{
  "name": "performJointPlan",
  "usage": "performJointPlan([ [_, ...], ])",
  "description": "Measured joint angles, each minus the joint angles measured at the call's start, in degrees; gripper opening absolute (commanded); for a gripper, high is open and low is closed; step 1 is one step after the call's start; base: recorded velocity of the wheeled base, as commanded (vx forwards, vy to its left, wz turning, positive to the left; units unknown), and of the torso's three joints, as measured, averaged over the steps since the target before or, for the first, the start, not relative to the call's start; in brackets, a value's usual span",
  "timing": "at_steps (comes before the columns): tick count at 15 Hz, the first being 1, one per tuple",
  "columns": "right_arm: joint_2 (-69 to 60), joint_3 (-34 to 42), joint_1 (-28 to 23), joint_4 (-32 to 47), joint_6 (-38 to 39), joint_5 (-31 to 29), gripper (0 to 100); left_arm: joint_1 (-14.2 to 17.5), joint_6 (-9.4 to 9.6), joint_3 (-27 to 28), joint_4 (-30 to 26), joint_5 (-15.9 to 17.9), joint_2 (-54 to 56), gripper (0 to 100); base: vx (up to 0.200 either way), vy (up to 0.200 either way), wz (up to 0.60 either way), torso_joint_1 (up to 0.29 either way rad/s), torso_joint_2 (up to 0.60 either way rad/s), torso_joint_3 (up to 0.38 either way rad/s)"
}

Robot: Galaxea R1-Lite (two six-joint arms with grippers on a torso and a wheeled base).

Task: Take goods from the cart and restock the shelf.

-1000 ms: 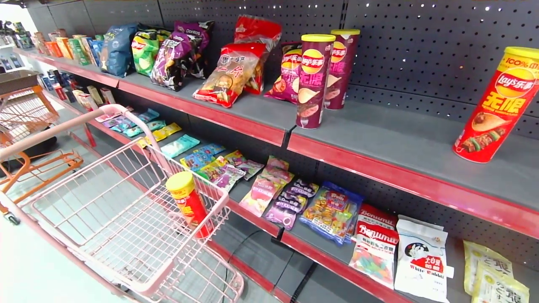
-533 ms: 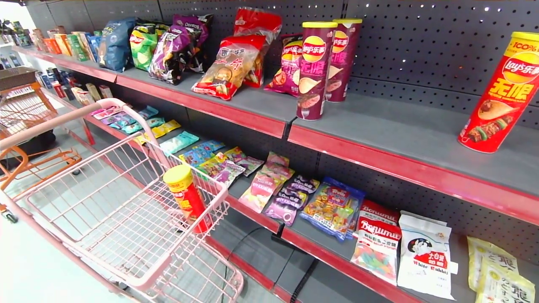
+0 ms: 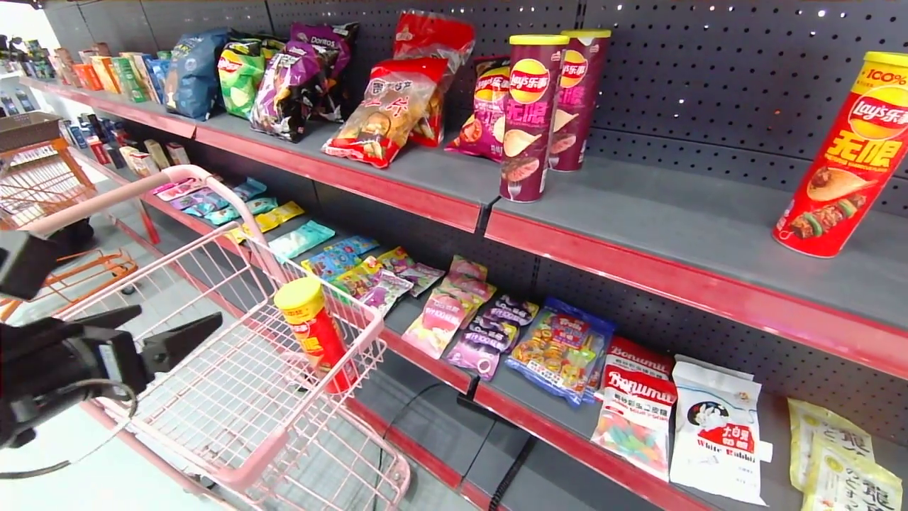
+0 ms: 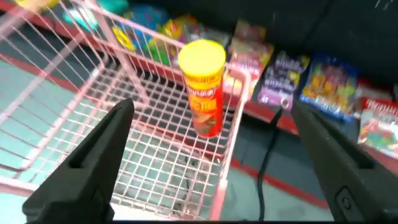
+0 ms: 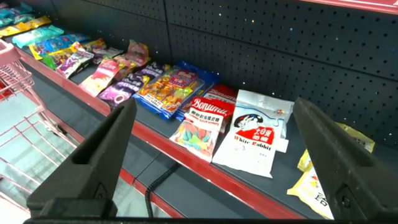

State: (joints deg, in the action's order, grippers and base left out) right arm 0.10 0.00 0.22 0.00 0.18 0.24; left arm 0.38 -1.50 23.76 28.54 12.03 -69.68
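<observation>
A red chip can with a yellow lid (image 3: 316, 333) stands upright in the pink wire cart (image 3: 213, 397), against its front corner nearest the shelf. My left gripper (image 3: 177, 316) hovers open over the cart's basket, to the left of the can and apart from it. Seen from the left wrist, the can (image 4: 204, 84) lies straight ahead between the spread fingers of the left gripper (image 4: 211, 109). The right gripper (image 5: 214, 106) is open with nothing in it, facing the lower shelf's candy bags (image 5: 205, 121). The upper shelf (image 3: 638, 213) carries two purple cans (image 3: 528, 117) and one red can (image 3: 848, 156).
Chip bags (image 3: 383, 113) crowd the upper shelf's left part; bare board lies between the purple cans and the red can. Candy packets (image 3: 560, 351) line the lower shelf. An orange cart (image 3: 42, 184) stands at far left. A black cable (image 3: 511, 468) hangs below the lower shelf.
The left gripper has come into the head view from the left edge, open, over the cart. The camera tilted slightly at first. The can and cart have not moved.
</observation>
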Motion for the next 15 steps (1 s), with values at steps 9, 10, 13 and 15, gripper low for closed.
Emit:
performJointPlan([
  [9, 0.00, 0.00, -0.04, 0.00, 0.00, -0.02, 100, 1.10, 1.61, -0.45, 31.34, 3.01, -36.74, 100, 0.000, 0.000, 0.00, 0.000, 0.00, 0.000],
  [10, 0.00, 0.00, -0.04, 0.00, -0.07, 0.00, 100, 0.44, 1.63, 0.83, 32.63, 3.73, -39.77, 100, 0.000, 0.000, 0.00, 0.000, 0.00, 0.000],
  [13, 0.00, 0.00, -0.04, 0.00, -0.18, 0.00, 100, -1.08, 1.72, 4.82, 33.51, 5.69, -45.48, 100, 0.000, 0.000, 0.00, 0.000, 0.00, 0.000],
  [15, 0.00, 0.00, -0.09, 0.00, -0.18, 0.00, 100, -1.69, 1.74, 7.50, 33.48, 5.89, -47.82, 100, 0.000, 0.000, 0.00, 0.000, 0.00, 0.000],
])
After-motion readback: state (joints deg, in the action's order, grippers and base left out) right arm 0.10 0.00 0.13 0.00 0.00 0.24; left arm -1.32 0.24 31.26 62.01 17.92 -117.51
